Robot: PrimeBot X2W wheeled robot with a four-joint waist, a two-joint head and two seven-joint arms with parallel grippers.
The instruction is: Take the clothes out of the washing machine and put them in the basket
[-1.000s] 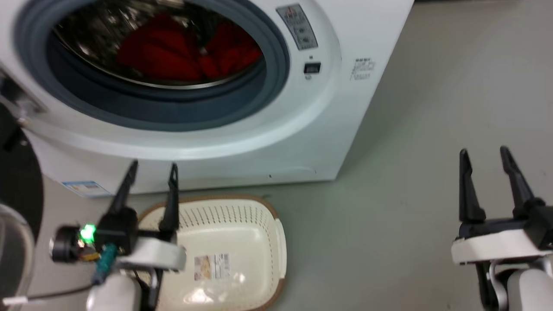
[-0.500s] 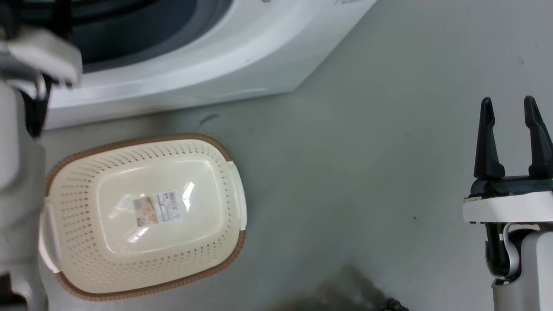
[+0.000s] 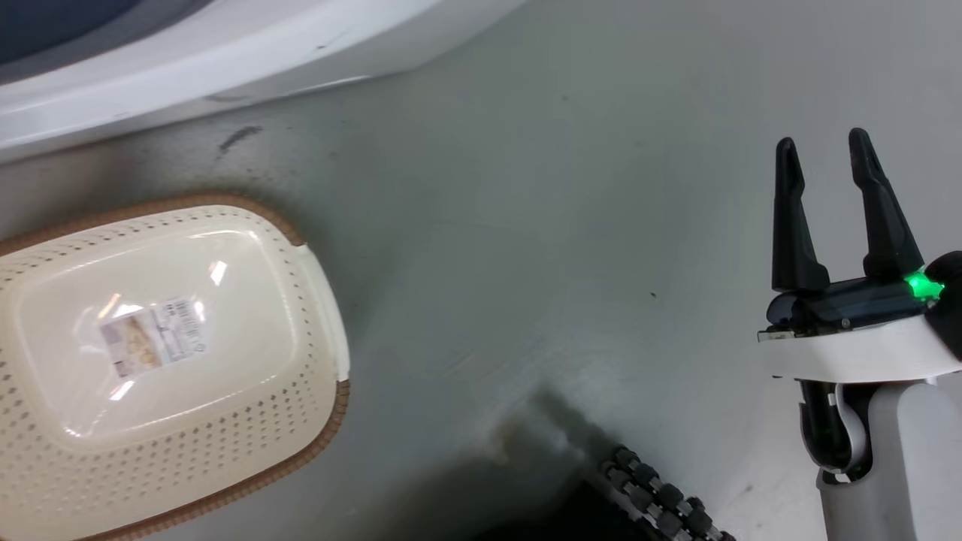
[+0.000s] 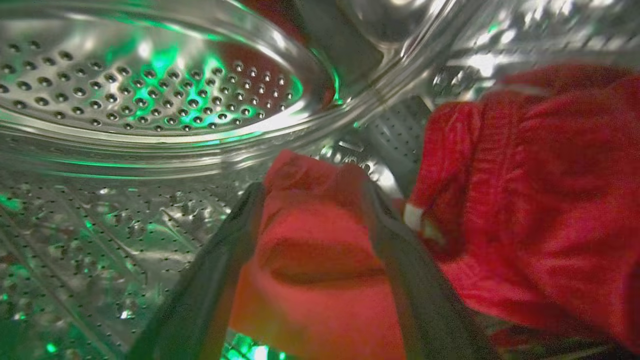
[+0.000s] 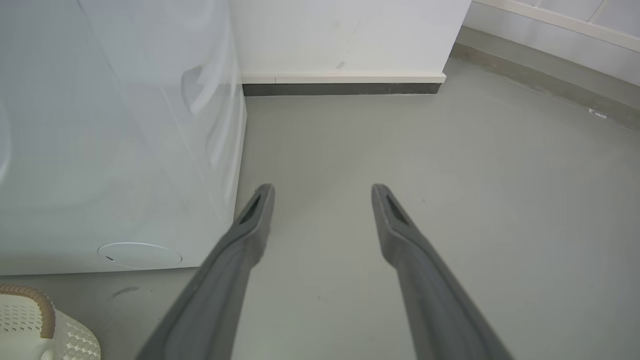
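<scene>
Left end effector (image 4: pixel 312 186) is inside the steel drum (image 4: pixel 150 85) of the washing machine (image 3: pixel 225 52). Its fingers are apart, one on each side of a raised fold of a red garment (image 4: pixel 310 250). Fabric sits in the gap; can't tell whether the fingers press on it. Second red garment (image 4: pixel 540 200) lies just right of it in the wrist view, bunched against the drum wall, with a small white patch (image 4: pixel 412 217) at its near edge. Both lie in the drum. Green light glints off the perforated metal.

Basket (image 3: pixel 248 323) stands on the grey floor (image 3: pixel 526 225) near the washer's base. Its bare bottom shows a barcode label (image 3: pixel 150 347), and a brown rim (image 3: pixel 316 428) runs round the edge. One corner of it (image 5: pixel 30 320) shows at the lower left of the right wrist view.

Right end effector (image 3: pixel 822 139) hangs over bare floor, well apart from the basket and off to the washer's side, fingers spread wide. A green light (image 3: pixel 921 285) is lit at its base. A dark ribbed part (image 3: pixel 661 503) sits at the head view's bottom edge. White wall with dark skirting (image 5: pixel 340 89) lies beyond.
</scene>
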